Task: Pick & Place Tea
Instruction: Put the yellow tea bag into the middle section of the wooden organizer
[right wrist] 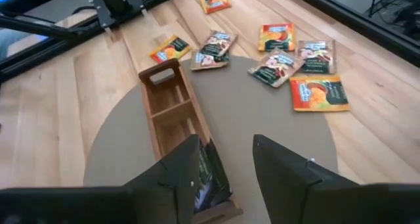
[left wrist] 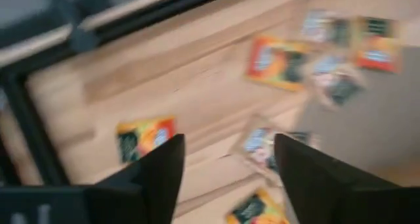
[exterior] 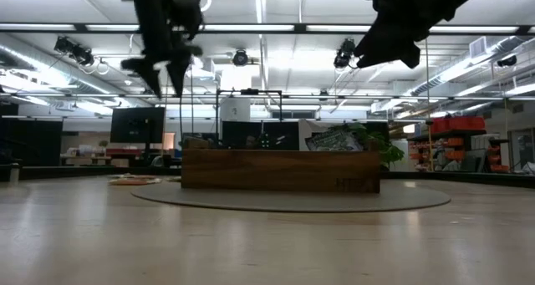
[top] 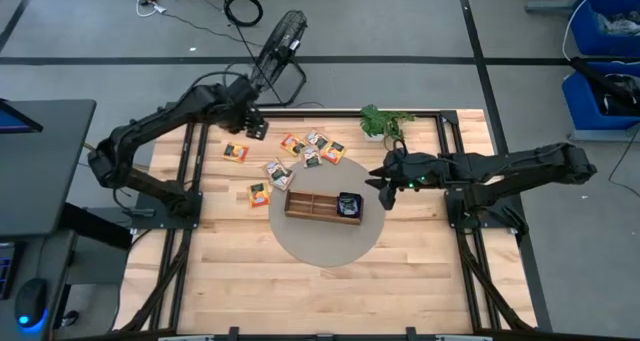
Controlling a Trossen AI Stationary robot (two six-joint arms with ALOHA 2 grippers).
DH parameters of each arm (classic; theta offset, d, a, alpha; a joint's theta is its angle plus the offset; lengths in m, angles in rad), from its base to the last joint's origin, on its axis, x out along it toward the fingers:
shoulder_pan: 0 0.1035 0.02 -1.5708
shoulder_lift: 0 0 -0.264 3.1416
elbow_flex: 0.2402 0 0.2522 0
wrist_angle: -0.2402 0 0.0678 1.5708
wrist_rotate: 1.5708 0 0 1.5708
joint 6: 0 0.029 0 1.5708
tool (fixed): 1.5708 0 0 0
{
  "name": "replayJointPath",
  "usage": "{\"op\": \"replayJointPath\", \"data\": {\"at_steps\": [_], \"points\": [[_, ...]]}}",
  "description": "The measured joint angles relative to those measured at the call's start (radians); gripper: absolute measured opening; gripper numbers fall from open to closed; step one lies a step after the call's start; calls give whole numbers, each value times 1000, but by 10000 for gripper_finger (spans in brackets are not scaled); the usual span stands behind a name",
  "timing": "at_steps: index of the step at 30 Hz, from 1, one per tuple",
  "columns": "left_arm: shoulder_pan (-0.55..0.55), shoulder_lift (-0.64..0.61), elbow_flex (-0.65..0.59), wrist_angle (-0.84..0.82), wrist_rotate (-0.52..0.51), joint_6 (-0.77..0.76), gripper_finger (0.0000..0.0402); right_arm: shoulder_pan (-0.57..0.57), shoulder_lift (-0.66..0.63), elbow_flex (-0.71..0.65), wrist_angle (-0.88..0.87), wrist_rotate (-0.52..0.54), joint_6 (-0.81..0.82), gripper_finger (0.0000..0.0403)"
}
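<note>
Several small tea packets lie flat on the table's far middle: an orange one [top: 236,152] at the left, others [top: 278,173] [top: 333,152] beside the grey mat; they also show in the right wrist view [right wrist: 325,92]. A dark packet [right wrist: 211,168] stands in the right-end compartment of the brown wooden tray [top: 310,207]. My left gripper [left wrist: 228,145] is open and empty, high above the far-left packets [left wrist: 146,137]. My right gripper [right wrist: 224,145] is open and empty, above the mat just right of the tray's right end.
The tray lies on a round grey mat [top: 325,243] mid-table. A green plant [top: 385,123] stands at the far edge beside my right arm. Black frame rails [top: 190,161] run along the table's left and right sides. Bare wood lies toward the near edge.
</note>
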Motion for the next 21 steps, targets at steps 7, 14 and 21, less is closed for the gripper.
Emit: {"op": "replayJointPath", "data": {"at_steps": [7, 14, 21], "points": [[157, 1, -239, 79, -3, -52, 310, 0, 0, 0, 22, -12, -12, 151], [255, 6, -374, 211, 111, -96, 309, 0, 0, 0, 60, -21, -12, 151], [285, 119, -367, 259, 134, -124, 297, 0, 1, 0, 61, -32, -3, 151]]}}
